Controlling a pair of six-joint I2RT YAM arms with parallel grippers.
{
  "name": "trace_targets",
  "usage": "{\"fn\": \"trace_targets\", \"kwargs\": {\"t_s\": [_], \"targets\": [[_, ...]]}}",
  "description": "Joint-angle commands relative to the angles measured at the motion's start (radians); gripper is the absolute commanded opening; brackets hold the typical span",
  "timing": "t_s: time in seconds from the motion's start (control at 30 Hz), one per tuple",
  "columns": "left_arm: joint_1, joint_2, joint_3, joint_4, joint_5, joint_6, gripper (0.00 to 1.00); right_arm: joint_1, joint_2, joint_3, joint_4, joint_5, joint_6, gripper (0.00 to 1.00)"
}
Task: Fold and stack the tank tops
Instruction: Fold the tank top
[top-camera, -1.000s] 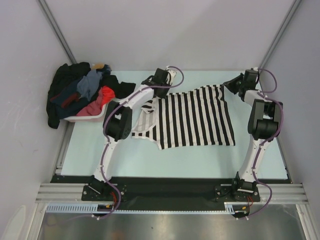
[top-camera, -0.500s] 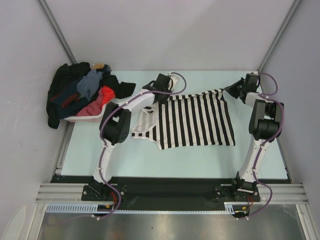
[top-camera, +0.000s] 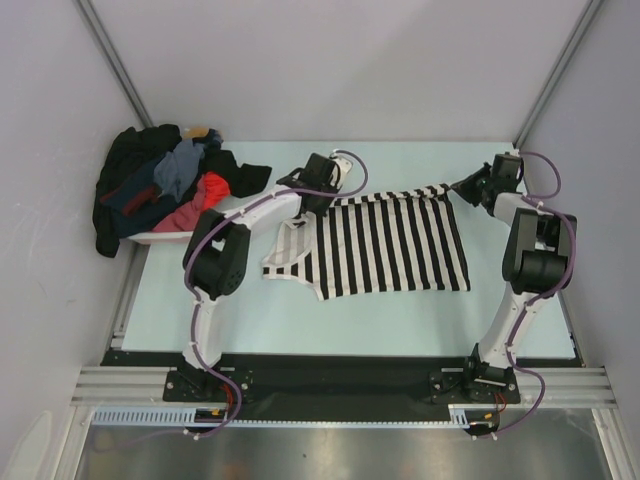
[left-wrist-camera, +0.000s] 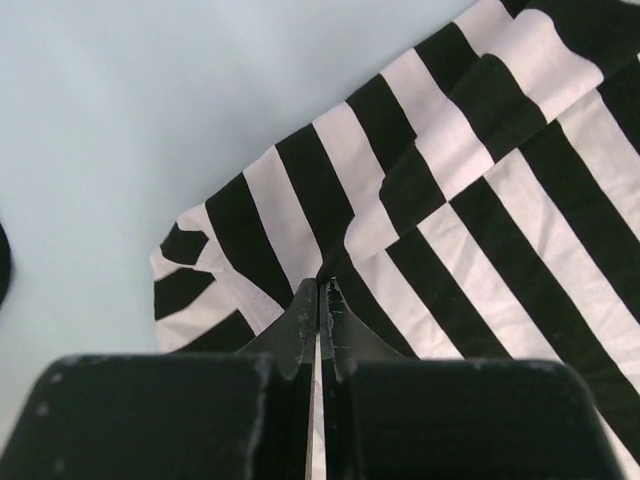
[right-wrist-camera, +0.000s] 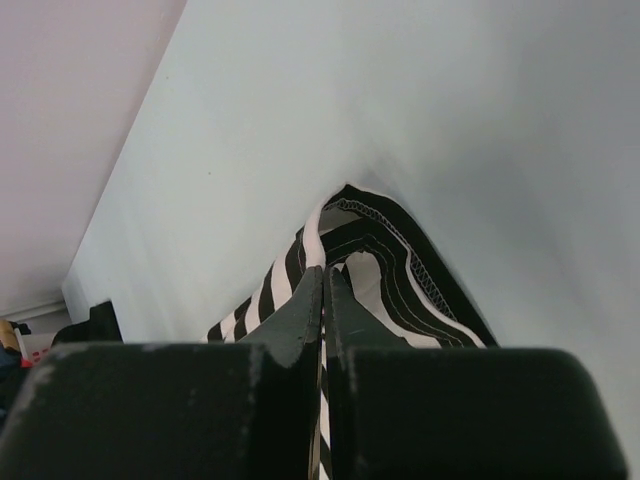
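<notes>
My left pincer is shut tight on the far left corner of the striped tank top. In the left wrist view the cloth is pinched between the two fingertips and folds over itself just ahead of them. My right pincer is also shut. It grips the far right corner, where a stitched hem curls around the tips.

The far edge of the top runs in a straight line between my two pincers. The rest of it lies spread on the pale table toward my bases, with a bunched part at its left side.

Both pincers are near the far edge of the table, and the right one is close to the far right corner. A wide bare strip of table is on the near side of the top. At the far left corner stands a basket with a heap of dark, blue and red clothes, a little apart from the top.
</notes>
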Motion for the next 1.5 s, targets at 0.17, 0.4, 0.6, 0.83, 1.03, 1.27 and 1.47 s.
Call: {"fn": "trace_targets", "kwargs": {"t_s": [0.17, 0.4, 0.6, 0.83, 1.03, 1.27, 1.47], "targets": [[-0.026, -0.114, -0.091, 0.024, 0.001, -0.031, 0.0, -0.012, -0.098, -0.082, 0.025, 0.042, -0.005, 0.0], [-0.052, -0.128, -0.131, 0.012, -0.009, -0.047, 0.0, -0.03, -0.12, -0.145, 0.037, 0.042, 0.015, 0.0], [-0.058, -0.148, -0.177, 0.019, -0.01, -0.06, 0.0, -0.033, -0.141, -0.187, 0.051, 0.049, 0.015, 0.0], [-0.069, -0.148, -0.219, 0.031, -0.016, -0.073, 0.0, -0.033, -0.169, -0.26, 0.088, 0.055, 0.019, 0.0], [-0.078, -0.138, -0.231, 0.033, -0.018, -0.087, 0.0, -0.035, -0.166, -0.29, 0.092, 0.072, 0.015, 0.0], [-0.088, -0.135, -0.26, 0.059, -0.016, -0.111, 0.14, -0.035, -0.164, -0.305, 0.063, 0.128, 0.013, 0.0], [-0.088, -0.169, -0.306, 0.096, -0.024, -0.123, 0.48, -0.035, -0.176, -0.323, 0.042, 0.18, 0.015, 0.14]]}}
